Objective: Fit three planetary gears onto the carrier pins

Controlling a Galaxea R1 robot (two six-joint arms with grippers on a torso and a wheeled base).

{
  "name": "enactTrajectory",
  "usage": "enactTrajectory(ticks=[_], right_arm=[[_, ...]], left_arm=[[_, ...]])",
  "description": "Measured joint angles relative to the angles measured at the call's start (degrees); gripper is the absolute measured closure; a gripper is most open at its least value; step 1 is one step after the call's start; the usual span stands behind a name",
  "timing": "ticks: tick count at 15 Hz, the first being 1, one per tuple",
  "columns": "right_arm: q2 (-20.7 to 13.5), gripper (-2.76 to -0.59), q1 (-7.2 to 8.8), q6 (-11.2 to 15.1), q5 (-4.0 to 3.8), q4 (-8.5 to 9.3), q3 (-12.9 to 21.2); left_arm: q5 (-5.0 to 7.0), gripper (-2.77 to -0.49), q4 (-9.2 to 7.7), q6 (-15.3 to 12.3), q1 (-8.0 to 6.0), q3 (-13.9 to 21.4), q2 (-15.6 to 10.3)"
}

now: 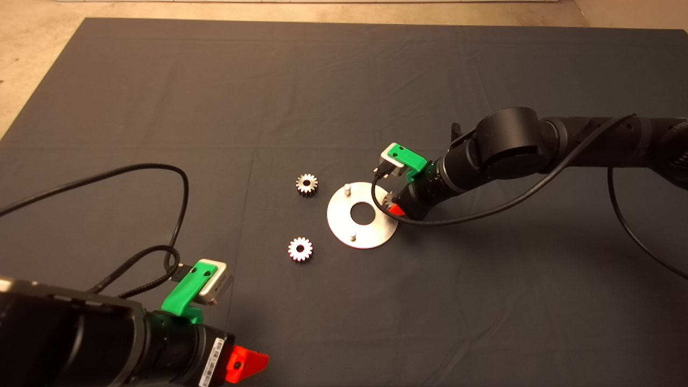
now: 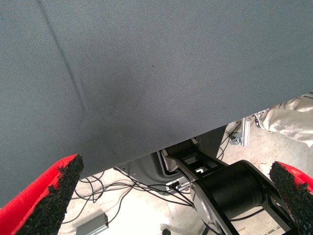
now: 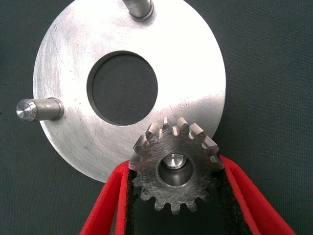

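Bore of small silvery-grey toothed gear point(image 3: 175, 170), pinched in right gripper point(image 3: 173, 196), sits right over short silver pin point(image 3: 174, 161) on shiny disc point(image 3: 63, 73)'s right edge; drop straight down. Left gripper point(image 2: 171, 196) wide, parked near-left.

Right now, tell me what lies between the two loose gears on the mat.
Nothing: the head view shows only bare mat between the upper gear and lower gear.

The right gripper point(image 3: 173, 196) reaches in from the right, fingers clamped, while the left gripper point(image 2: 181, 196) waits spread wide at lower left.
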Motion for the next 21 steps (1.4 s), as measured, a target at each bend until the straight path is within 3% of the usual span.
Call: enactTrajectory(ticks=[8,21], right_arm=[[0.52,-1.03,0.0,-0.04,-0.39,-0.05,-0.2],[0.69,-1.45,-0.45,-0.63,-0.16,-0.07,-0.57]], left_arm=[[-0.05,-2.76,0.0,0.0,0.0,0.0,0.04],[-0.79,-2.76,0.0,-0.44,0.0,0.0,0.04]])
